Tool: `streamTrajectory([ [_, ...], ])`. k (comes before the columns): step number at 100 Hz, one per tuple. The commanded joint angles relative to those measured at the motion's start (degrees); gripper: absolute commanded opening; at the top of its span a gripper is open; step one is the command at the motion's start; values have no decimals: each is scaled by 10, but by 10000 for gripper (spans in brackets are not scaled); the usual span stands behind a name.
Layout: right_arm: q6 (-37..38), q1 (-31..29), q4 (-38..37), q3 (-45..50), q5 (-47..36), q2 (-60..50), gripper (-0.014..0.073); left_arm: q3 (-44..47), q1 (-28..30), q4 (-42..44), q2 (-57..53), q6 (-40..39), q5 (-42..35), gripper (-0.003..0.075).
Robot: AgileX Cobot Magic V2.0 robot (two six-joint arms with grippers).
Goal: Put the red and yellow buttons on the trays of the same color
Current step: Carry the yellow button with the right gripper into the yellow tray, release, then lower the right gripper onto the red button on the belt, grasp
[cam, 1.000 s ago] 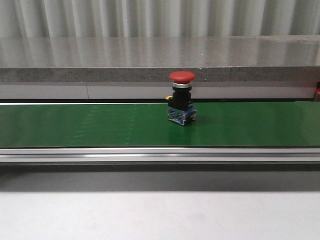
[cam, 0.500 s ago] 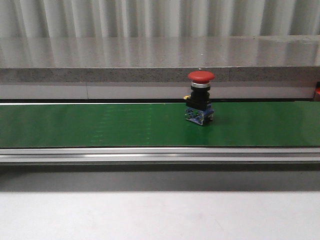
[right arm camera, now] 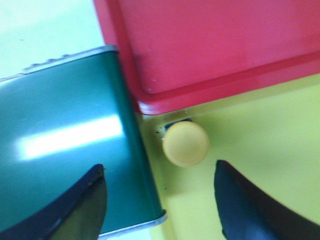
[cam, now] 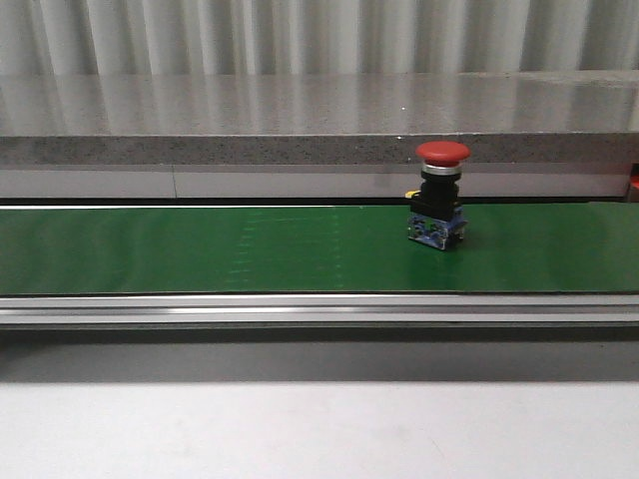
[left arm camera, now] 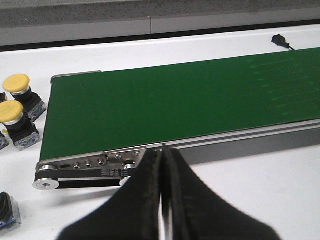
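Note:
A red button (cam: 440, 195) stands upright on the green conveyor belt (cam: 200, 249), right of the middle in the front view. Neither gripper shows in the front view. My left gripper (left arm camera: 162, 172) is shut and empty, over the white table just before the belt's near rail. Two yellow buttons (left arm camera: 16, 85) (left arm camera: 11, 114) stand on the table past the belt's end. My right gripper (right arm camera: 160, 185) is open above the belt's end (right arm camera: 65, 165) and a yellow tray (right arm camera: 260, 135). A yellow button (right arm camera: 185, 143) stands in that tray, next to the red tray (right arm camera: 210, 45).
A grey stone ledge (cam: 319, 115) runs behind the belt. A metal rail (cam: 319, 307) edges the belt's front. Another button's dark base (left arm camera: 7, 214) sits at the edge of the left wrist view. A small black part (left arm camera: 281, 40) lies on the table beyond the belt.
The red button has travelled to the right along the belt, from about the middle to right of the middle.

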Motion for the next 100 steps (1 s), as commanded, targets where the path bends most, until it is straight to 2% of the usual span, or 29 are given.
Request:
streamTrajectory([
  [1, 0, 22, 11, -17, -9, -44, 477, -15, -5, -9, 5, 0, -38, -20],
  [26, 0, 136, 16, -18, 0, -66, 482, -15, -5, -9, 5, 0, -38, -20],
  [38, 0, 193, 16, -18, 3, -63, 573, -15, -5, -9, 5, 0, -38, -20],
  [45, -5, 221, 16, -19, 7, -60, 596, -15, -5, -9, 5, 0, -38, -20],
  [59, -70, 259, 18, -45, 69, -31, 594, -15, -5, -9, 5, 0, -38, -20],
  [72, -180, 283, 46, -84, 148, 9, 594, -15, -5, -9, 5, 0, -38, -20],
  [85, -239, 287, 102, -110, 161, 50, 594, -15, -5, -9, 5, 0, -38, -20],
  [100, -272, 287, 122, -118, 155, 88, 593, -15, -5, -9, 5, 0, -38, -20],
])
